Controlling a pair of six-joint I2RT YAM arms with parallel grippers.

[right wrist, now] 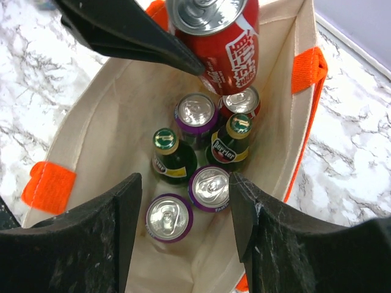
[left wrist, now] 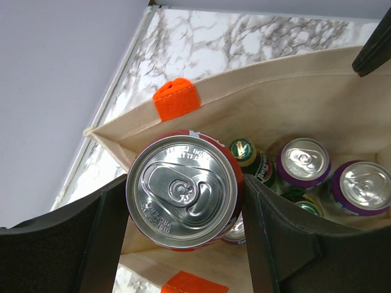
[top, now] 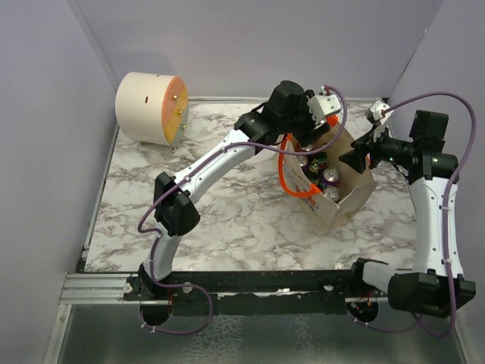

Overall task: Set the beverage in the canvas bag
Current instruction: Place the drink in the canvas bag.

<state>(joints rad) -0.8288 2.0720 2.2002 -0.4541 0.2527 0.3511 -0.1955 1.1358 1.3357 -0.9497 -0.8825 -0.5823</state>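
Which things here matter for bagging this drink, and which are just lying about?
Job: red can, gripped by the left gripper; canvas bag below it; right gripper, open at the bag's mouth.
Lying about: cream drum at back left; purple cans and green bottles already inside the bag.

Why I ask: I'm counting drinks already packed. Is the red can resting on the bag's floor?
No, the red can is held in the left gripper, above the drinks standing inside the canvas bag.
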